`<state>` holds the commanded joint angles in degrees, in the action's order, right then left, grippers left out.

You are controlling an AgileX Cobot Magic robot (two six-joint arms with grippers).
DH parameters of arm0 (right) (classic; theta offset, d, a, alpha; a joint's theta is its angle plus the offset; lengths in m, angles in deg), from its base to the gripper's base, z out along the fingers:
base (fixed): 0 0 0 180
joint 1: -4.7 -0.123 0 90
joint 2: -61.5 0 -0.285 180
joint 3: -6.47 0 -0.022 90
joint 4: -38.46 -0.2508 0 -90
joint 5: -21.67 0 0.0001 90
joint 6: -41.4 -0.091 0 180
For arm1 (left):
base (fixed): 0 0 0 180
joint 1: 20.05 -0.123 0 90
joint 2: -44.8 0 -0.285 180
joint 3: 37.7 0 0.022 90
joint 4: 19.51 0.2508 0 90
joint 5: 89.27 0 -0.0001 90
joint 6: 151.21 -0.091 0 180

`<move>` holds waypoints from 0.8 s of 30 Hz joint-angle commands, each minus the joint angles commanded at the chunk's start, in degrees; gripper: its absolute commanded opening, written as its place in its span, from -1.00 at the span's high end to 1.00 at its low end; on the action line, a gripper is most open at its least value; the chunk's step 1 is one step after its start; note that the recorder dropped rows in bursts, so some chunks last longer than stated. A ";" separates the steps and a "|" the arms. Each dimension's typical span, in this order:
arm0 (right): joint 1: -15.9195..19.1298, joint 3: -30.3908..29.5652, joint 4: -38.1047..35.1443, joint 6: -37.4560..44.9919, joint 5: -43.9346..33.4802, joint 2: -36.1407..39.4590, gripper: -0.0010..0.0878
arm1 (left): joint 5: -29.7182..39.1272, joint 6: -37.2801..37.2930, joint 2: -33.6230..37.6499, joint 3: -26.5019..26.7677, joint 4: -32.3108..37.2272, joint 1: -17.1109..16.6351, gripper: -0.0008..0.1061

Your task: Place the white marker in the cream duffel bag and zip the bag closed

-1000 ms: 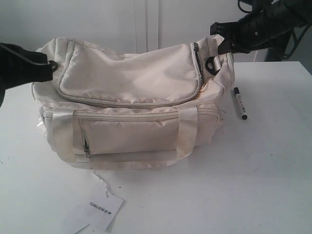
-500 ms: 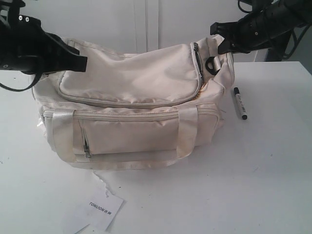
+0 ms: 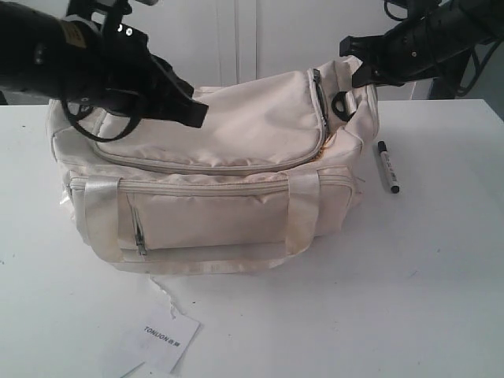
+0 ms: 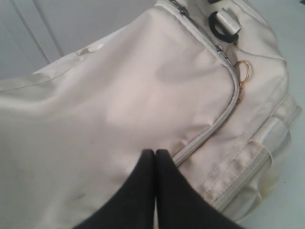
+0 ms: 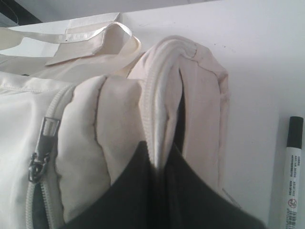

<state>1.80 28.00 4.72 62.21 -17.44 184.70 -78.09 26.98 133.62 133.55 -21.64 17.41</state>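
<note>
Nearest me, at the lower left of the exterior view, a paper tag (image 3: 161, 340) lies on the white table (image 3: 441, 299). Behind it the cream duffel bag (image 3: 213, 197) fills the middle of the frame, and its top flap looks zipped. The bag is soft and slack, so I expect it to sag wherever I pull. A seam or the zip pull (image 5: 40, 152) is the place to take it. The white marker (image 3: 387, 167) lies flat on the table just right of the bag, not touching it. I judge it light, stiff, smooth and prone to roll, so it is best pinched across mid-barrel. Farther back, my left gripper (image 3: 197, 114) is over the flap, jaws pressed together on nothing. At upper right, my right gripper (image 3: 358, 67) is clamped on a fold of the bag's end.
</note>
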 joint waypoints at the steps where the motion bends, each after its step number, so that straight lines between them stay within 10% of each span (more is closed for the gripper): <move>1: 0.00 0.00 0.00 0.00 0.00 0.00 0.98 | -0.12 0.00 0.50 0.37 0.00 0.00 0.99; 24: 0.00 0.00 0.00 0.00 0.28 0.00 0.98 | -2.65 -1.69 13.02 11.08 -0.34 5.60 0.99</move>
<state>1.80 28.00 4.72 62.21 -17.17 184.70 -80.74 25.29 146.64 144.63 -21.98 23.01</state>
